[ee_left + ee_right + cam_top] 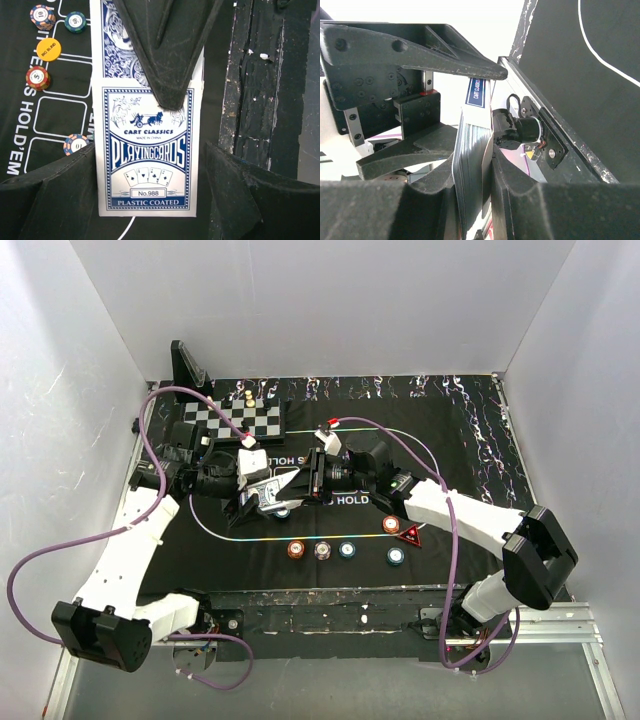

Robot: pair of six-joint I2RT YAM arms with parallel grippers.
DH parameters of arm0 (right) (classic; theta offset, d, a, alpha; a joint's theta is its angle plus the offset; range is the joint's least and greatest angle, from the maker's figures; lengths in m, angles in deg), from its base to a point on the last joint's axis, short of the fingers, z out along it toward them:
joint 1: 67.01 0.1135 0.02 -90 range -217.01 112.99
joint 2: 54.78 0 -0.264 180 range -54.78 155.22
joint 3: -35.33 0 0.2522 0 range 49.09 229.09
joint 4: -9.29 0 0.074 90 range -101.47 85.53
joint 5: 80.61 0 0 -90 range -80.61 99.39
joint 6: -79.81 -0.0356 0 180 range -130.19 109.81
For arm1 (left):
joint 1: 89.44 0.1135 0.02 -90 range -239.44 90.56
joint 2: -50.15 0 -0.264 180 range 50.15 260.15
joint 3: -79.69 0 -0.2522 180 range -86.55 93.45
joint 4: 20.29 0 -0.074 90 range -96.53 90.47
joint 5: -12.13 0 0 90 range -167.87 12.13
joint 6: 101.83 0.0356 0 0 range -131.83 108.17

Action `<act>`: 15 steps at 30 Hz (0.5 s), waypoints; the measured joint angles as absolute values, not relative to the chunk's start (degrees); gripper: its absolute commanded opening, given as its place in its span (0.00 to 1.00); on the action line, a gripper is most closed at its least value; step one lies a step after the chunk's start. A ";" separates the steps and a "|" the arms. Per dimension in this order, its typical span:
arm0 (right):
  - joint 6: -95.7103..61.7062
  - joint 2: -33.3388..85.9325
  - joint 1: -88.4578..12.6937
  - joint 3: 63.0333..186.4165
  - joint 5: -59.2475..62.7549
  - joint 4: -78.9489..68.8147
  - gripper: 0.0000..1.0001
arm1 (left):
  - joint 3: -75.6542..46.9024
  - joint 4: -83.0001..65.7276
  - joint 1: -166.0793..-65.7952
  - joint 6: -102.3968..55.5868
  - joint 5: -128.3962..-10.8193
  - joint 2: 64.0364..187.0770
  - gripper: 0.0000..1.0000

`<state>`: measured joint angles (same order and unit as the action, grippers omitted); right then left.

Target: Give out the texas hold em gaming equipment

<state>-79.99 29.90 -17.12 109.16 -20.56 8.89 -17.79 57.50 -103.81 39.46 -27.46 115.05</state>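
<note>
A blue-and-white box of playing cards [146, 120] hangs in mid-air over the black poker mat [460, 440], where my two arms meet. My right gripper [472, 172] is shut on the box [470, 145], and one of its fingers [167, 55] lies across the box's face. My left gripper [150, 155] stands open around the box's lower end, with a narrow gap on the right side. Poker chips [322, 550] lie in a row near the mat's front, next to a red triangular marker [411, 536]. A yellow disc [48, 49] sits among chips.
A black-and-white chessboard [240, 420] with pieces lies at the back left, beside a black stand [188, 365]. White walls close in the sides and back. The scuffed table edge [260, 100] runs along the mat's near side.
</note>
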 measured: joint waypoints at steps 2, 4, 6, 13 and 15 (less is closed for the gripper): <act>-79.99 29.90 -17.12 109.16 -20.39 8.85 0.28 | -18.30 57.67 -103.81 39.90 -27.85 115.05 0.77; -79.99 29.90 -17.14 109.16 -20.32 8.81 0.28 | -18.80 57.65 -103.83 40.12 -28.48 115.08 0.73; -80.01 29.90 -17.16 109.16 -20.30 8.76 0.28 | -18.95 57.50 -103.83 40.27 -29.05 115.08 0.69; -79.97 29.92 -17.12 109.16 -19.90 8.13 0.28 | -18.67 57.58 -104.11 41.56 -29.38 116.52 0.54; -79.97 29.92 -17.12 109.16 -19.84 7.87 0.29 | -18.21 58.04 -104.38 42.28 -29.49 117.22 0.51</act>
